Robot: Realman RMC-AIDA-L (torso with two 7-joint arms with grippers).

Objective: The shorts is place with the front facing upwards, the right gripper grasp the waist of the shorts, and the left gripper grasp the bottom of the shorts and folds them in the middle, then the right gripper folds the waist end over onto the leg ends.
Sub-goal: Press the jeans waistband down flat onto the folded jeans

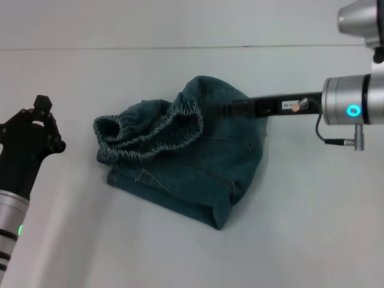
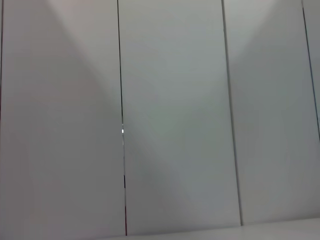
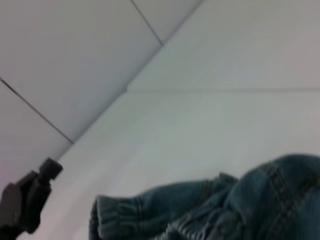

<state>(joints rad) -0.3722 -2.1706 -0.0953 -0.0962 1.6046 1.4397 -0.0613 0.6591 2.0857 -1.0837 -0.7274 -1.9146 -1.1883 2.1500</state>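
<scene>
The blue-green denim shorts (image 1: 198, 165) lie folded in a bunched heap in the middle of the table. Their ruffled waist (image 1: 147, 133) is lifted and curled over the top of the heap, toward the left. My right gripper (image 1: 211, 110) reaches in from the right and is open over the shorts at the right end of the waistband. A stitched hem (image 1: 217, 216) shows at the heap's near right corner. The right wrist view shows the waist (image 3: 117, 215) and denim (image 3: 280, 195) close up. My left gripper (image 1: 37, 127) is off to the left, apart from the shorts, holding nothing.
The pale table (image 1: 300, 228) spreads bare around the shorts, its far edge meeting a light wall (image 1: 180, 24). The left wrist view shows only panelled wall (image 2: 170, 120). The left gripper (image 3: 27, 197) also appears far off in the right wrist view.
</scene>
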